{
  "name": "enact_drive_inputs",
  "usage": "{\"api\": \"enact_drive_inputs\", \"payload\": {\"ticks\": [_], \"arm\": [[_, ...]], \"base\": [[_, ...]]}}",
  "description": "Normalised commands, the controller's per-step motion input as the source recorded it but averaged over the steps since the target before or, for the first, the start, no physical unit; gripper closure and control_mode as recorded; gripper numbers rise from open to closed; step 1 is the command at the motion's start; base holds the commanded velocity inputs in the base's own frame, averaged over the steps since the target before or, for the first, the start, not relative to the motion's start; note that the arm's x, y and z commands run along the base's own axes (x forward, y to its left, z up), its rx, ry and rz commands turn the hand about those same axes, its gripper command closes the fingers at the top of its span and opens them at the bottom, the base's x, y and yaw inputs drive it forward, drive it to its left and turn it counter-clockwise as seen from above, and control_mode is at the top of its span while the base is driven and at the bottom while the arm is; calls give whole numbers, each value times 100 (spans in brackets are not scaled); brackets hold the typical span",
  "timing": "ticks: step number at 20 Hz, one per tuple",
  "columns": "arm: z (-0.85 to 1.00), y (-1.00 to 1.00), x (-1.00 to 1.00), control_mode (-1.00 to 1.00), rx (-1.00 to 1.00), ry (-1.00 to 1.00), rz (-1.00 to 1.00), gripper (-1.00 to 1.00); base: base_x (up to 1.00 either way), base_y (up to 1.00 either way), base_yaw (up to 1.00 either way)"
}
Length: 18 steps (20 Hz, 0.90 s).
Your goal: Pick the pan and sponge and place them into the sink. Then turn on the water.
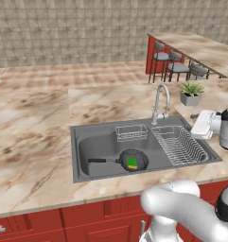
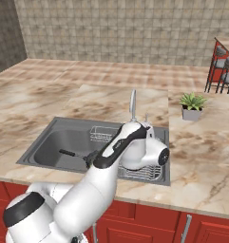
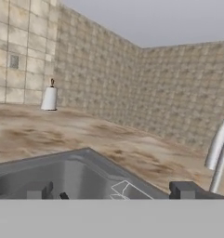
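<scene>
Down in the sink [image 1: 82, 156], the left base view shows the pan [image 1: 133, 160] flat on the basin floor with the green sponge [image 1: 132, 163] lying inside it, its long black handle stretching level toward the basin's left end; the right base view has the arm across most of the pan, leaving little more than the handle visible. From the hand view, the gripper [image 3: 114, 189] hangs wide open with nothing between its fingertips, looking across the sink rim toward the faucet [image 3: 220, 151] at the right edge and a paper towel roll [image 3: 49, 97] standing on the far counter. Pan and sponge lie in the left half of the basin, well apart from the hand, which is up at the right end of the sink near the draining rack [image 1: 179, 144].
</scene>
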Motion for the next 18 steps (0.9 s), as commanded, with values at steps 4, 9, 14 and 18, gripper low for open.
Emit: {"api": "enact_drive_inputs", "payload": {"ticks": [4,9,14,18], "arm": [[-4,-28,37,-100,10,13,0,-100],[-3,-14,39,-100,9,12,0,-100],[-8,-8,40,-100,8,8,0,-100],[-14,-8,27,-100,9,3,1,-100]], "base": [[0,0,0],[0,0,0],[0,0,0],[0,0,0]]}}
